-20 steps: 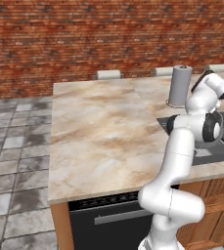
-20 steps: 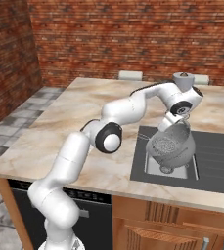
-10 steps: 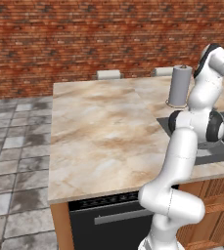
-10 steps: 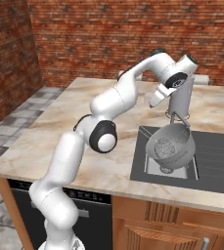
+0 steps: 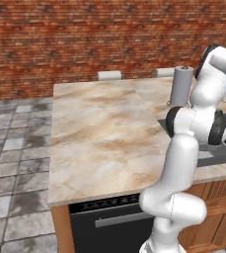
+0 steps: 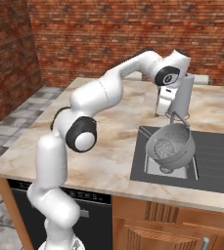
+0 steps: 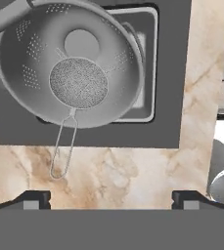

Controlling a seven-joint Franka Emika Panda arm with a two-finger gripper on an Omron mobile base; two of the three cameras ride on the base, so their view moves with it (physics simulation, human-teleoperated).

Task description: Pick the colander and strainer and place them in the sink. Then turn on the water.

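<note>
Two task items sit together: the small round wire-mesh strainer (image 7: 78, 82) lies inside the large grey perforated metal colander (image 6: 171, 145), which rests in the steel basin of the dark grey sink (image 6: 215, 159). Since a second ago the two-finger gripper (image 6: 164, 106) has let go and risen clear above; its jaws now stand wide apart, empty. No readable writing anywhere.

Marble counter (image 5: 104, 133) on an island, brick wall (image 5: 85, 39) behind. Grey cylinder (image 5: 180, 86) upright on the counter near its far edge. Dark dishwasher (image 5: 112, 225) front under the counter, wooden cabinets (image 6: 172, 224) beside it. Grey tile floor (image 5: 16, 148) at left.
</note>
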